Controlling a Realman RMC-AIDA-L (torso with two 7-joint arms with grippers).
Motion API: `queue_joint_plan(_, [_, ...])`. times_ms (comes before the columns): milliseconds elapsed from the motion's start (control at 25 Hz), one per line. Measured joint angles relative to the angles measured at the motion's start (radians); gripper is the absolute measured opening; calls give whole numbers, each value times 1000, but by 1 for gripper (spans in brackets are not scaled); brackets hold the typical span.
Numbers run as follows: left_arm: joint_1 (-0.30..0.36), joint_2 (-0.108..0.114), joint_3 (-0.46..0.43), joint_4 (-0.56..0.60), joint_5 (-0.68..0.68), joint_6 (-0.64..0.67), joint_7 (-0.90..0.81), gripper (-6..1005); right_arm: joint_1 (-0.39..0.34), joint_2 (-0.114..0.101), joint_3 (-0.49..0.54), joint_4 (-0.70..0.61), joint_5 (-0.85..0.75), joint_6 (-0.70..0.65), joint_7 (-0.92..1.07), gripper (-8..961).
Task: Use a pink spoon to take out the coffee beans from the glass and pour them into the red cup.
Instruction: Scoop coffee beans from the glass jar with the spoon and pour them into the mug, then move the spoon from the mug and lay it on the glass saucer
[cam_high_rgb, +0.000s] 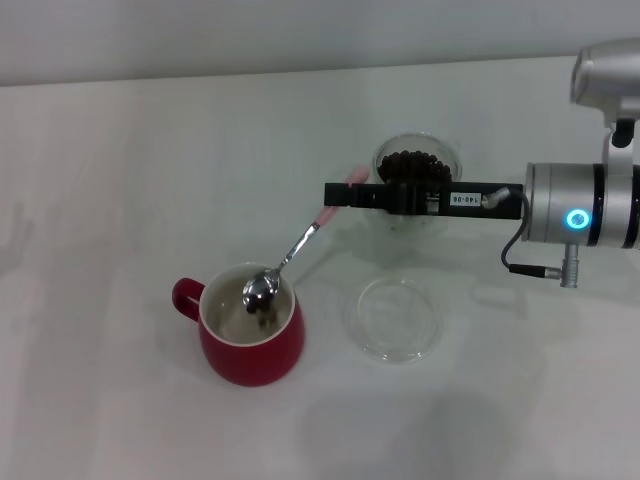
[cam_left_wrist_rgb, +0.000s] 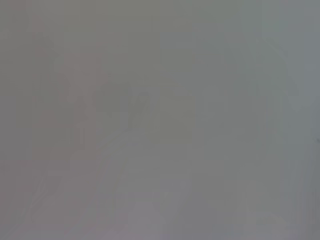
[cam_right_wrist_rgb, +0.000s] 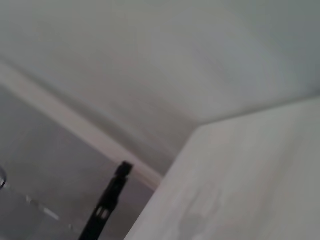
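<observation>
In the head view my right gripper (cam_high_rgb: 340, 193) reaches in from the right and is shut on the pink spoon (cam_high_rgb: 300, 240) by its pink handle. The spoon slopes down to the left, its metal bowl over the mouth of the red cup (cam_high_rgb: 250, 340). A few coffee beans (cam_high_rgb: 262, 312) lie inside the cup below the spoon bowl. The glass (cam_high_rgb: 418, 172) stands behind the gripper, filled with coffee beans (cam_high_rgb: 414, 163). The right wrist view shows one dark finger (cam_right_wrist_rgb: 107, 202) against the wall and table edge. My left gripper is out of view.
A flat shallow clear glass dish (cam_high_rgb: 395, 319) lies on the white table (cam_high_rgb: 120, 180) just right of the red cup. The cup's handle points left. The left wrist view shows only a blank grey field.
</observation>
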Motion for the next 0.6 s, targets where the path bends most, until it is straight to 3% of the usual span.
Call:
queue_joint_plan(360, [-1,1,-4,0,-6,-3,-1,894,-33,4,-6,-15,100,-71,-275,145])
queue_joint_plan(600, [-2,0,-4,0,-6,-4,-1,894,-67,-16,55,-6,131,-160,-274,144])
